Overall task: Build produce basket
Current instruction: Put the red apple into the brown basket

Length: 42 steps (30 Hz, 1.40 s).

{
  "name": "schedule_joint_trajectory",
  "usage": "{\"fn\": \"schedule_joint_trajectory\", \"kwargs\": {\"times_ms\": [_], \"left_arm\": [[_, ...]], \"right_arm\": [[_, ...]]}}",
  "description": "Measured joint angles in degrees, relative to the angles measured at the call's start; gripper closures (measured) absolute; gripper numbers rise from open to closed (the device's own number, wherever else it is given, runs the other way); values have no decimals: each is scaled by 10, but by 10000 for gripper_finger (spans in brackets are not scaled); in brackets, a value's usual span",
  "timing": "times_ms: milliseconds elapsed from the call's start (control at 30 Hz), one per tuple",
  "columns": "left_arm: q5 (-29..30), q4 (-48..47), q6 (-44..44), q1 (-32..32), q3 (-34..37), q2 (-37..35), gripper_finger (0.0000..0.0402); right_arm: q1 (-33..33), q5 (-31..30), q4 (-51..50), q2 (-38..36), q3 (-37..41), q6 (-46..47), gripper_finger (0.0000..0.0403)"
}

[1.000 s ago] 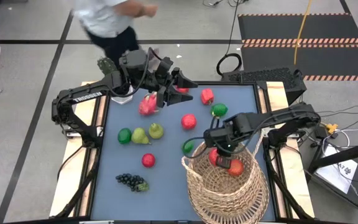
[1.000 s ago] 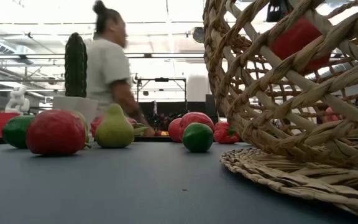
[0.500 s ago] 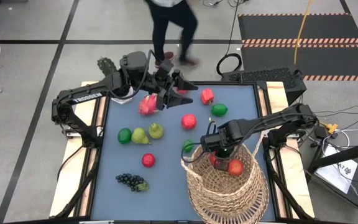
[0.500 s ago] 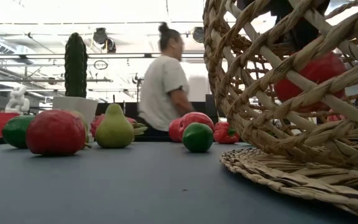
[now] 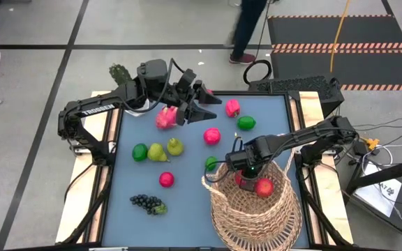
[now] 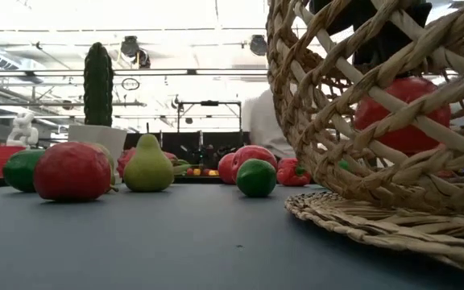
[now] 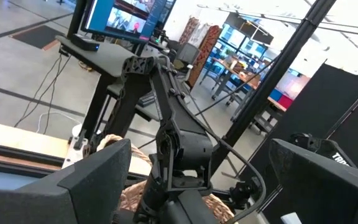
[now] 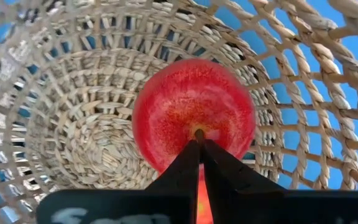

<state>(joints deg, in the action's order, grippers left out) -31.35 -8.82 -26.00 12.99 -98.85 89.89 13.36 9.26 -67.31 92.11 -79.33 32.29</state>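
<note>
The wicker basket (image 5: pixel 252 206) sits at the near right of the blue table (image 5: pixel 187 202), a round, open weave of thick tan strands with a coiled flat base. Inside it lies a glossy red apple (image 5: pixel 263 186). The right gripper (image 5: pixel 243 176) reaches in over the rim, its jaws clenched on the stem of a second smooth red-pink apple (image 8: pixel 193 115) hanging just above the basket's floor. Left of the basket lie a dark grape bunch (image 5: pixel 147 203), a small red fruit (image 5: pixel 166 179), a green lime (image 5: pixel 139 151) and two yellow-green pears (image 5: pixel 166 149). Farther back are a red apple (image 5: pixel 211 135), another lime (image 5: pixel 246 123), a red pepper-like fruit (image 5: pixel 232 107) and a pink dragon fruit (image 5: pixel 165 117). The left gripper (image 5: pixel 199 104) hovers over the far table, jaws released and empty.
</note>
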Motion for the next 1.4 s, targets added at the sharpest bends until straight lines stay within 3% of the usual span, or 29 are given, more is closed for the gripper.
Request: {"fn": "schedule_joint_trajectory", "kwargs": {"times_ms": [633,1000,1400], "left_arm": [[5,0,2,0,0,0,23],[23,-2,2,0,0,0,23],[124,-76,43,-17,0,0,23]], "right_arm": [[2,18,2,-26,0,1,281],[2,30,22,-153,0,2,273],[2,11,141,-312,0,40,275]]}}
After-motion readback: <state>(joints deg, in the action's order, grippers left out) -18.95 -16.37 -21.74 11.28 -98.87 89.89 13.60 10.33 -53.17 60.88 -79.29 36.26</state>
